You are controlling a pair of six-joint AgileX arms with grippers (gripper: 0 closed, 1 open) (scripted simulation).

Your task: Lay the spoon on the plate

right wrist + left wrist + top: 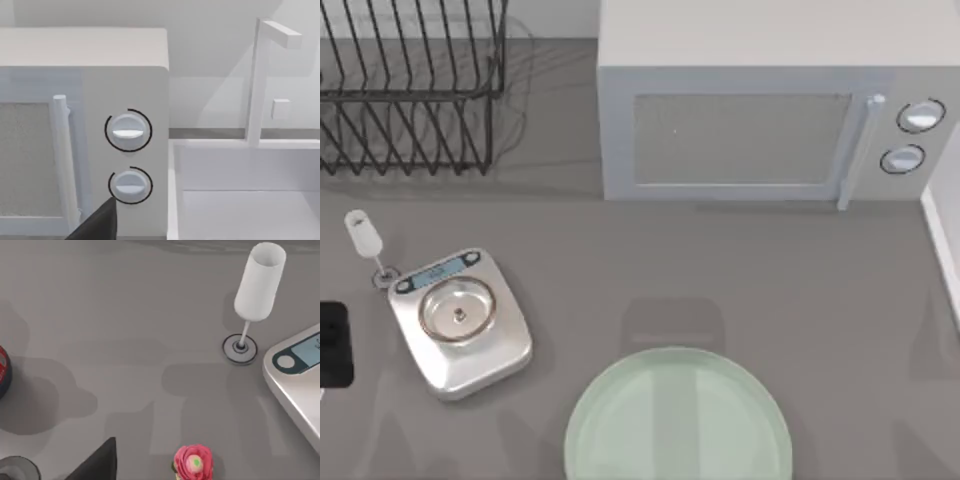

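Observation:
The plate [678,415], large, round and pale green, lies flat at the table's front middle, partly cut off by the top view's lower edge. The spoon is only partly in view. My left arm's black body [332,345] sits at the table's left edge, beside the scale. A dark part of my left gripper [97,462] pokes into the left wrist view above bare table. A dark part of my right gripper [97,222] shows in the right wrist view, facing the microwave's knobs.
A silver kitchen scale [460,320] stands at the left with a white flute glass [362,235] behind it. At the back are a wire dish rack [410,85] and a microwave [760,110]. A sink [250,200] lies right of the microwave. The spoon's pink rose-shaped end is near the left arm.

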